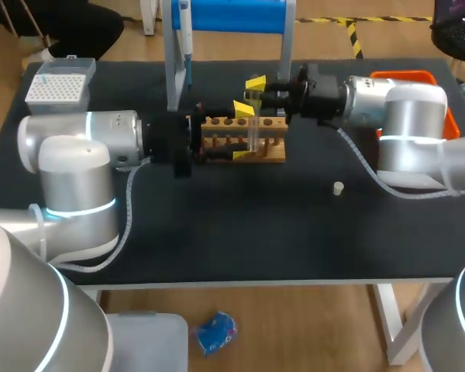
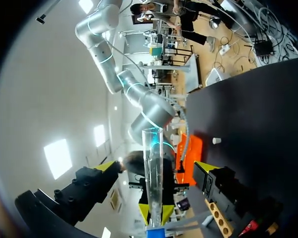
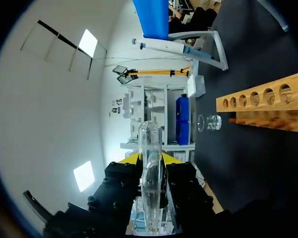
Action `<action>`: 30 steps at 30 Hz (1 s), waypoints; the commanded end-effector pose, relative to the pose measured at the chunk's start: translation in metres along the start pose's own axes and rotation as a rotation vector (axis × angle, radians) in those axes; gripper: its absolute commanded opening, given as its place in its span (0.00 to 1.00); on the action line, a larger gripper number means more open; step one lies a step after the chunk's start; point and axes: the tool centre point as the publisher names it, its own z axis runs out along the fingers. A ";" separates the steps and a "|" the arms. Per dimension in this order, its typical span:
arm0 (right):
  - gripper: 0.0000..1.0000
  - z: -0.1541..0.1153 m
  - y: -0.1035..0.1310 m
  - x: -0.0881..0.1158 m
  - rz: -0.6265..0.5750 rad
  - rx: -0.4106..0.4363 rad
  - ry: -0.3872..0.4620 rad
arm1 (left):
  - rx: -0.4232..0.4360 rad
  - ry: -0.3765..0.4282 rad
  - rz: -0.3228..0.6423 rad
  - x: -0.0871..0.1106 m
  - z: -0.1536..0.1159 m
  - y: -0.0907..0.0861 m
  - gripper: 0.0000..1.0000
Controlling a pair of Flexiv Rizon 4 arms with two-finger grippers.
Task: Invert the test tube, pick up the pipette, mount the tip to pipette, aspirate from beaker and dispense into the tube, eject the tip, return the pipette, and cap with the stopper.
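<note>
**Right gripper clamps the tube; left gripper stands spread around it**

The right gripper (image 3: 150,159) is clenched on the clear test tube (image 3: 151,173), its yellow tips pressing from both sides. The left gripper (image 2: 155,166) is released. Its fingers stand wide to either side of the tube with open gaps and touch nothing.

The tube hangs roughly upright over the wooden rack (image 1: 244,147). A glass beaker (image 3: 209,122) sits just past the rack's end; I cannot tell what is in it.

A white stopper (image 1: 338,187) lies alone on the black table (image 1: 256,232), well apart from the rack, on the right arm's side. The pipette (image 1: 186,35) hangs on its stand behind the rack. The tip box (image 1: 58,81) sits at the far left corner.
</note>
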 end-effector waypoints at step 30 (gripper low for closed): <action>0.00 0.011 -0.003 -0.007 -0.005 0.031 -0.017 | 0.005 -0.002 -0.006 0.006 0.008 0.002 0.25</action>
